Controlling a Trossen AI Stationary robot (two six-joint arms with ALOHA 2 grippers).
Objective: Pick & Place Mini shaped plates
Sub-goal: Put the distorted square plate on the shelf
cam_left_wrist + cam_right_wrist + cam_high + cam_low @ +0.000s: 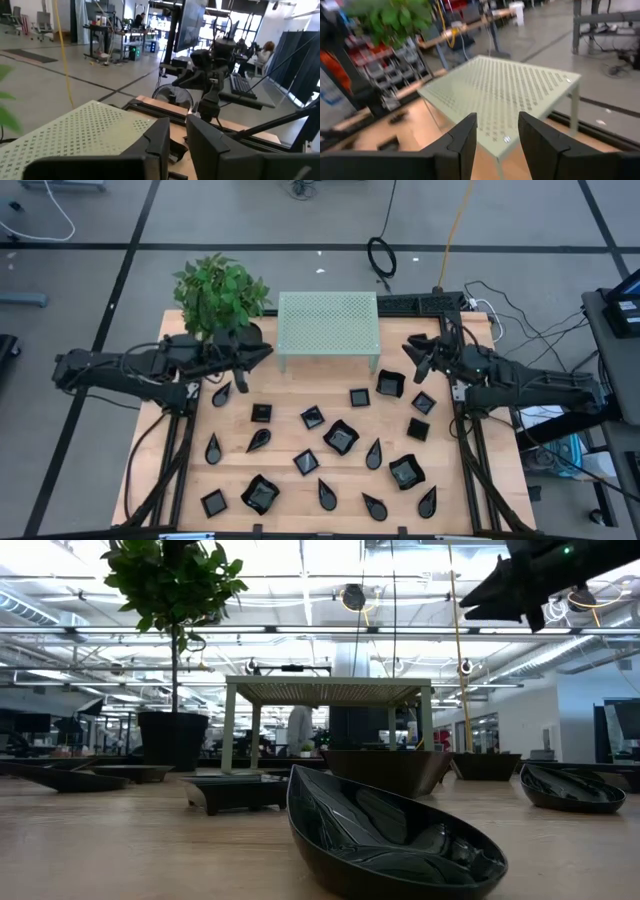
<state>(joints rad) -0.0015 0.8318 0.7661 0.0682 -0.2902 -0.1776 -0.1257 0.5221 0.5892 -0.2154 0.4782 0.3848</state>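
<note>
Several glossy black mini shaped plates lie scattered bottom-down on the wooden table [290, 480]: flat squares [261, 413], pointed teardrops [259, 440] and wavy-edged squares [341, 437]. One teardrop [390, 835] fills the low view's foreground. My left gripper [268, 352] hovers level above the table's far left, by the plant, its fingers [160, 137] a narrow gap apart with nothing between. My right gripper [408, 350] hovers at the far right, open and empty [497, 122], and points toward the green stand. Both are high above the plates.
A pale green perforated stand [328, 328] occupies the far middle of the table, between the two grippers. A potted plant [220, 295] in a dark pot stands at the far left corner. Black frame rails [470, 450] run along both table sides.
</note>
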